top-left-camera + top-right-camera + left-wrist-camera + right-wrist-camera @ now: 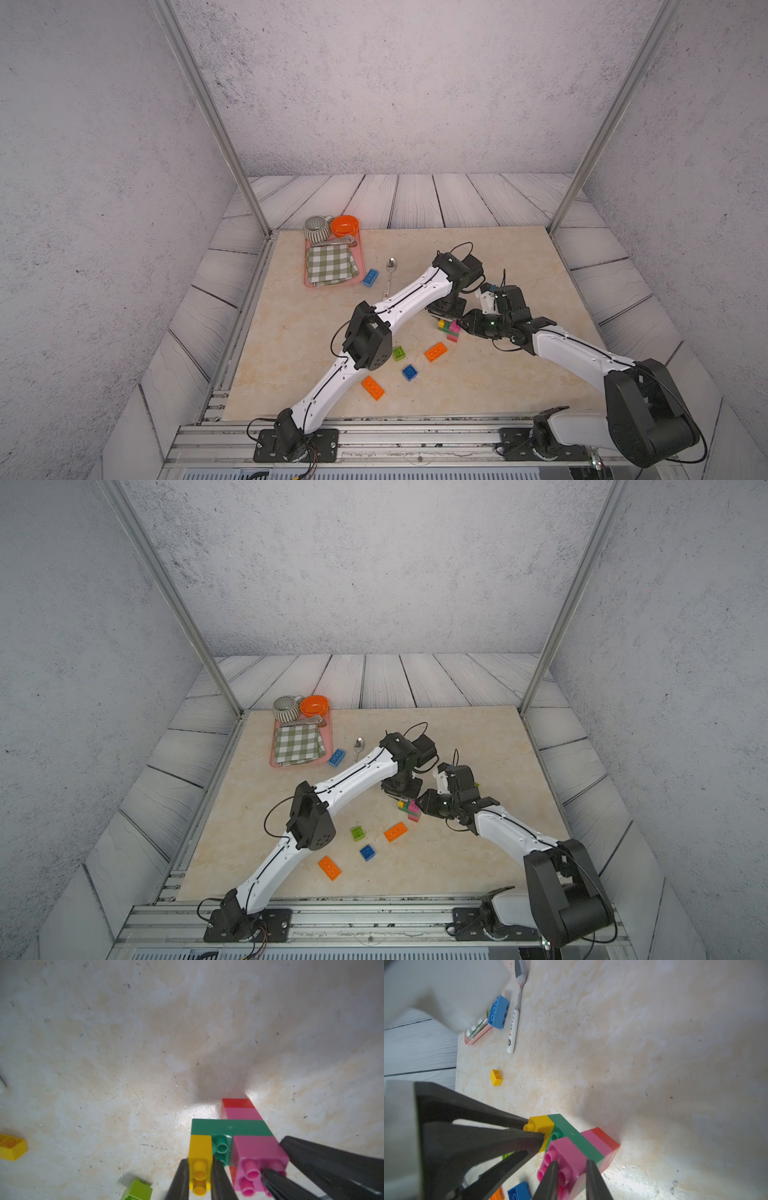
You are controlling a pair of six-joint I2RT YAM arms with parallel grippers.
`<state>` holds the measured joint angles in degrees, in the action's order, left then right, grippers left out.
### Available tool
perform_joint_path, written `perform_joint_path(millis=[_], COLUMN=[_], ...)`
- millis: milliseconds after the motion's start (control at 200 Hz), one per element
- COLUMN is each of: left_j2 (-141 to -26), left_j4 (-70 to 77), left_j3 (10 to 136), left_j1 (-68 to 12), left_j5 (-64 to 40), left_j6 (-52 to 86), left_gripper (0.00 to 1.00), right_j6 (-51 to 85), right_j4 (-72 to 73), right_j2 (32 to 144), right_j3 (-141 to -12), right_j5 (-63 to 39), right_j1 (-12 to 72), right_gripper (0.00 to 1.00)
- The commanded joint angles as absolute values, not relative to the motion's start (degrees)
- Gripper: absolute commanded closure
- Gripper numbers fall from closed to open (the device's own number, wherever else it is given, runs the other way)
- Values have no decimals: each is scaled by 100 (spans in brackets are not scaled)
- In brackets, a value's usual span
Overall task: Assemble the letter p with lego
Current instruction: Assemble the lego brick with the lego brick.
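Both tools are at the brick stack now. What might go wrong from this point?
The left tool pinches the small yellow brick on the dark green brick; lifting may pull it off or tip the stack. The right tool on the top pink brick works very close; they may collide.

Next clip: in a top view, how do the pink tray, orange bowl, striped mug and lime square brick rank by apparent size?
1. pink tray
2. orange bowl and striped mug: they look about alike, so unranked
3. lime square brick: smallest, although nearer the camera
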<state>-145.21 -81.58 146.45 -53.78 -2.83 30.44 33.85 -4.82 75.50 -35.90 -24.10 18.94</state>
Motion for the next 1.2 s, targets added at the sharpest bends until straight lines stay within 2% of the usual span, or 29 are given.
perform_joint_path(millis=[0, 215, 440, 716, 911, 1071, 1196], left_j2=[-14900, -14797, -14407, -13959, -13247, -12302, -11487], left_j4=[-8279, -8243, -8108, -8159, -8062, -7549, -7078], left_j3=[14644, 14739, 14799, 14783, 14318, 13209, 12093], left_j1=[-5366, -5370, -5376, -5343, -5268, -5255, -5244], left_j5=[-134, -284, -512, -411, -263, -94, 15], left_j6=[3080, 3124, 3161, 3126, 3081, 3065, 3045], left_gripper=[96, 84, 59, 47, 39, 31, 26], right_j6=[3295, 3283, 3313, 3320, 3313, 3291, 3154], right_j4=[-1145, -1151, -1219, -1358, -1607, -1902, -2266], right_j2=[7743, 7700, 7573, 7413, 7076, 6757, 6478], right_j3=[-3318, -3308, -3331, -3433, -3650, -3815, -3943], right_j5=[-2263, -2290, -2303, -2366, -2544, -2562, -2466], right_j1=[1854, 1815, 1825, 1816, 1819, 1821, 1819], right_gripper=[75, 75, 73, 68, 59, 43, 36])
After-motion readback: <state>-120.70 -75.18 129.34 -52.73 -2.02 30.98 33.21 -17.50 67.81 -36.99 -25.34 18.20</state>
